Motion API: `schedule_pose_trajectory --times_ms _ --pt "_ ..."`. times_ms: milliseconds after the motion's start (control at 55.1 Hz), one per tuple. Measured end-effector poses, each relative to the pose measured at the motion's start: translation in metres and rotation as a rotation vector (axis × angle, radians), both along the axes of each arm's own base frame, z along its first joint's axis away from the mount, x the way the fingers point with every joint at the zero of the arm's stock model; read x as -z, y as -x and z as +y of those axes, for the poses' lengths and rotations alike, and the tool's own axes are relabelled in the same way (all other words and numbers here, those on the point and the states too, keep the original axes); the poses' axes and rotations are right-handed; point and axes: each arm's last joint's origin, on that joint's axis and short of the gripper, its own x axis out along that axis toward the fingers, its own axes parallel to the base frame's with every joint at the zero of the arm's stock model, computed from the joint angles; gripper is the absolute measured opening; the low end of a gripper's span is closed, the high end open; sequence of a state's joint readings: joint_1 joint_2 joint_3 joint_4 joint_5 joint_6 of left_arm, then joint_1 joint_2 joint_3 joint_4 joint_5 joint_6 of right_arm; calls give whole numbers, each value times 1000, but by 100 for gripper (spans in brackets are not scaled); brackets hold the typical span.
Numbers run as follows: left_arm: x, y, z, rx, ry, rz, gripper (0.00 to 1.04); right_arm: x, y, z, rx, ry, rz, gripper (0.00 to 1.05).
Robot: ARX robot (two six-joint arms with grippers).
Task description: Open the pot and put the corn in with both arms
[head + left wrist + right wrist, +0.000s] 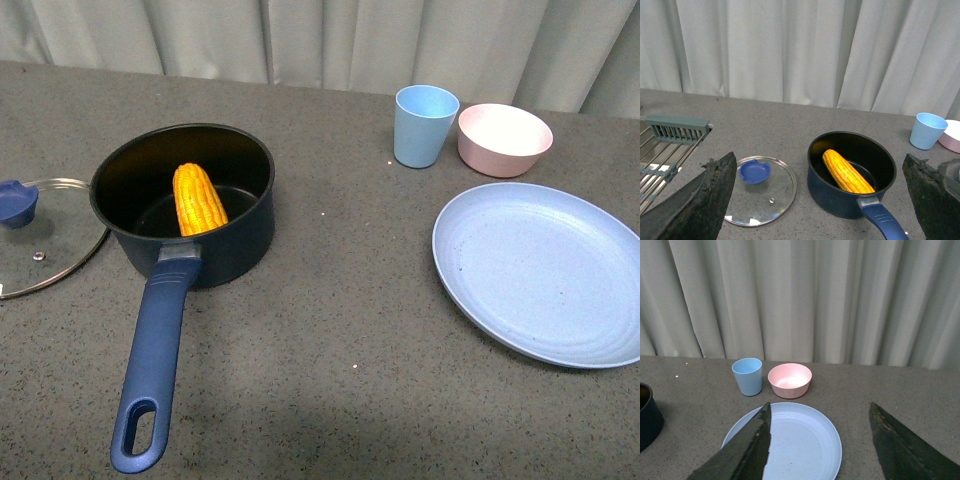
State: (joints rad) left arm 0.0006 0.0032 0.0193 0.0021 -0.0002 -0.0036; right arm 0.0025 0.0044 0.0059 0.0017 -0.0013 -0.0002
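One corn cob [199, 200] leans inside the open pot [230, 235] on the table [330, 340], tip up against the wall. Glass lid [45, 245] lies flat at pot's 9 o'clock, not touching it. Left gripper [815, 200] jaws spread wide, empty. Right gripper [817, 445] jaws spread wide, empty, over blue plate [805, 440]. Blue cup [425, 125] and pink bowl [504, 139] at plate's 12 o'clock.

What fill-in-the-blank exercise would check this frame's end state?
1. The corn lies inside the ____.
2. The glass lid rests on the table beside the pot, its blue knob facing ____.
3. The light blue cup stands beside the ____ bowl.
4. The blue plate holds ____.

Missing words: pot; up; pink; nothing
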Motion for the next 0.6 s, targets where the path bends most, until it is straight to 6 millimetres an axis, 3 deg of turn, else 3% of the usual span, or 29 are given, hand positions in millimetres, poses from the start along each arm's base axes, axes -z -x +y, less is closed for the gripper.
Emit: schedule_pose_trajectory --times_ms 218,599 --pt "0 0 0 0 0 0 98 0 0 0 0 -1 0 97" --pt "0 0 0 0 0 0 98 0 0 0 0 0 0 96"
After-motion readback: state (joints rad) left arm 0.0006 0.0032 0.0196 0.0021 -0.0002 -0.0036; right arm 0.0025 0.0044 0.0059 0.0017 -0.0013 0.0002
